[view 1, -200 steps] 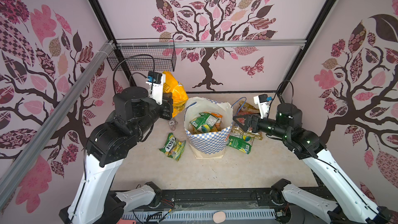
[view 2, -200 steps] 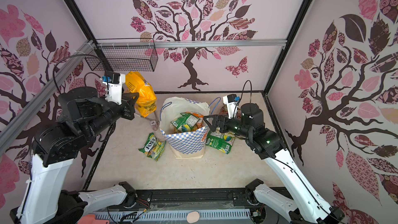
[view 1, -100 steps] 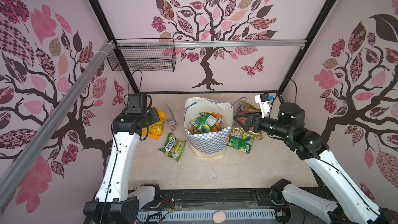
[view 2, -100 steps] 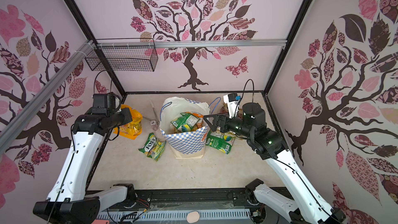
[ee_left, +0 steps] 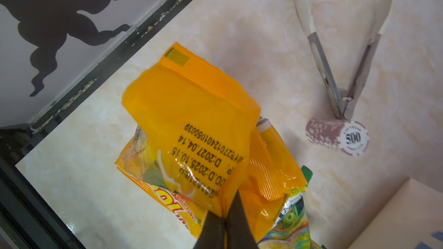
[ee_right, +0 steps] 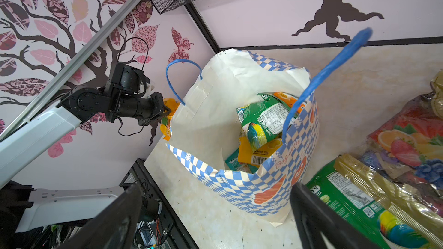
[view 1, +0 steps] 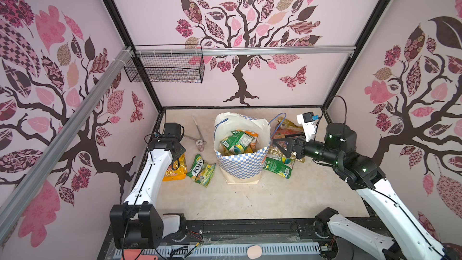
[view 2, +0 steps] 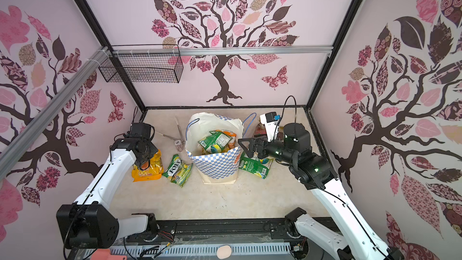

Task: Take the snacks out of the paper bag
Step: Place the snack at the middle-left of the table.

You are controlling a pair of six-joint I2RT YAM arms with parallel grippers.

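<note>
Although several snacks already lie out on the beige tabletop (view 1: 250, 201), the tall cream paper bag with a blue-and-white checkered band (view 1: 241, 163) stands upright in the middle and is far from empty. A crinkly green packet (view 1: 237, 142) sits on top inside it, and the right wrist view shows orange and green ones beneath. Just left of the bag lies a green-and-yellow FOX'S packet (view 1: 201, 170). Beside that, the left gripper (ee_left: 225, 214) is clamped on the edge of a glossy yellow-orange packet (ee_left: 191, 120), held low near the left wall; whether it rests on the table I cannot tell. Right of the bag lie another green packet (view 1: 277, 167), a gold one (ee_right: 388, 192) across it, and a fruit-print one (ee_right: 407, 144) farther back. The right gripper (view 1: 281, 147) hovers empty, jaws spread wide, just beside the bag's right wall. I judge the job roughly half done: the orange packet needs releasing, and at least three more need lifting out.
</note>
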